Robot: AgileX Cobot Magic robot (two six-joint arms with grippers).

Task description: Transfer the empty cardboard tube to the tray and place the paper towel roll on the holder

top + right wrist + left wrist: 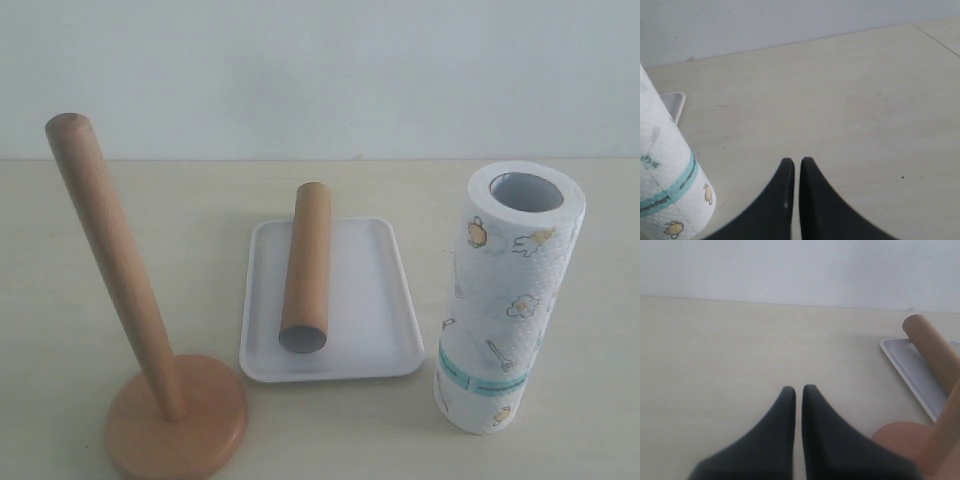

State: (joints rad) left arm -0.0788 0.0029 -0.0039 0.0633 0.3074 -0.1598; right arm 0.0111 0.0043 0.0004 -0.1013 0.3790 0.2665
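Observation:
The empty cardboard tube (307, 268) lies lengthwise in the white tray (385, 340) at the table's middle; its end (927, 342) and the tray (912, 372) also show in the left wrist view. The wooden holder (130, 310) stands bare at the front left, pole leaning in view. The paper towel roll (508, 300) stands upright on the table at the right, apart from the holder. My left gripper (798, 389) is shut and empty above bare table, near the holder's base (900, 437). My right gripper (796, 161) is shut and empty, beside the roll (667, 185).
A pale wall runs along the table's far edge (320, 158). The tray's corner (672, 102) peeks out behind the roll in the right wrist view. Neither arm shows in the exterior view.

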